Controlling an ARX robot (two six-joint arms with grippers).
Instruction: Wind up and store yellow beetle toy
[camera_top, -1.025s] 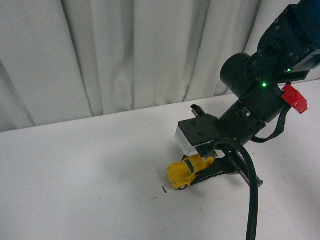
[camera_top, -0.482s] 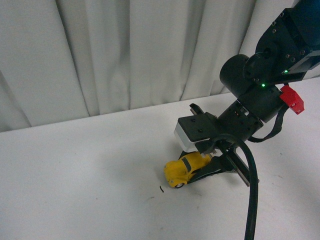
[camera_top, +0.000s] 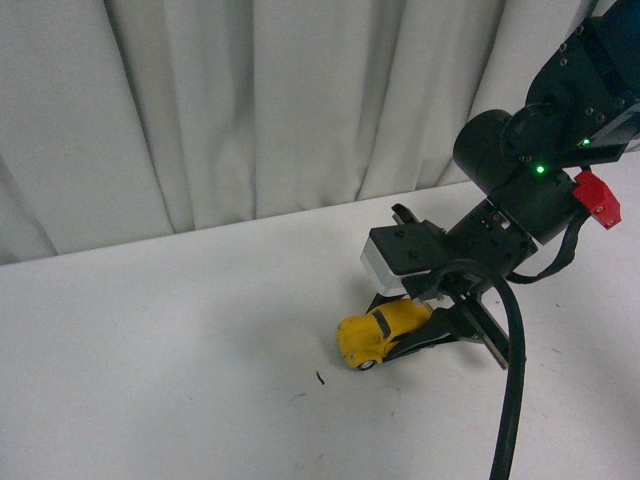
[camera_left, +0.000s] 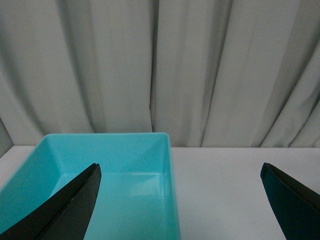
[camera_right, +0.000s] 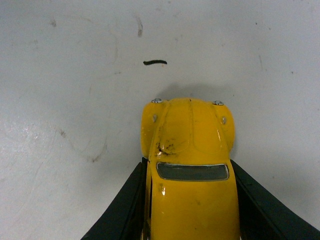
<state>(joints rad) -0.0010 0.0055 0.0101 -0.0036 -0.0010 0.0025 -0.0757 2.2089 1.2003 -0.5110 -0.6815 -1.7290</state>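
The right gripper (camera_top: 386, 336) pinches the yellow car (camera_right: 190, 200) by its sides; the left gripper (camera_left: 180, 167), spread wide, faces a teal bin (camera_left: 100, 142)

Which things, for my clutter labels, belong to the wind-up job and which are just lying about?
Job: yellow beetle toy, right gripper shut on it, turquoise bin (probably its storage).
Lying about: small dark fleck on the table, white curtain behind.
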